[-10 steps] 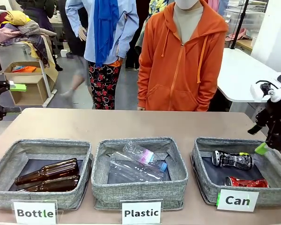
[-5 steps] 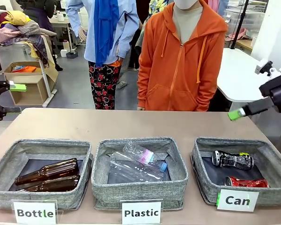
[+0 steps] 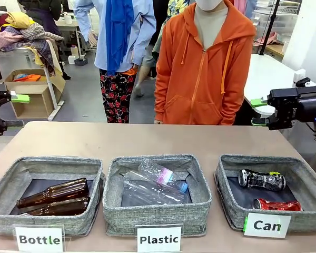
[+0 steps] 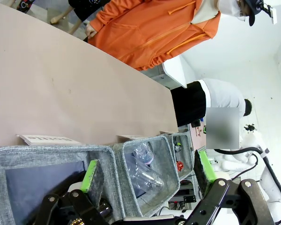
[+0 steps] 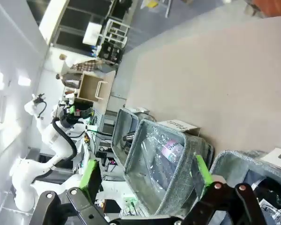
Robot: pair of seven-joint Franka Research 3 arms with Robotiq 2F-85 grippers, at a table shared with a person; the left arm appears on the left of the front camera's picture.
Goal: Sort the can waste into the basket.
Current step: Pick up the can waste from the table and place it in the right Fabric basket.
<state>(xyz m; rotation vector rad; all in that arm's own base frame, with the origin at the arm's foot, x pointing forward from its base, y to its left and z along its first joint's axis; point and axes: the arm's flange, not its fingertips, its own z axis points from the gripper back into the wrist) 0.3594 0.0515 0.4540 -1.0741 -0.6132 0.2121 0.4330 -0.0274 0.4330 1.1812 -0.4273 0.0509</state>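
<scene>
- Both sets of jaws stand spread and empty: the right gripper hangs level above the table's far right edge; the left gripper points nearly level over the table's left edge
- Black can and red can lie inside the Can basket, near right; black farther back, red nearer the sign
- Person in orange hoodie stands at the far side

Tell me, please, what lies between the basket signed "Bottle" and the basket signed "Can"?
In the front view, the "Plastic" basket, holding clear plastic bottles, lies between the "Bottle" basket and the "Can" basket.
</scene>
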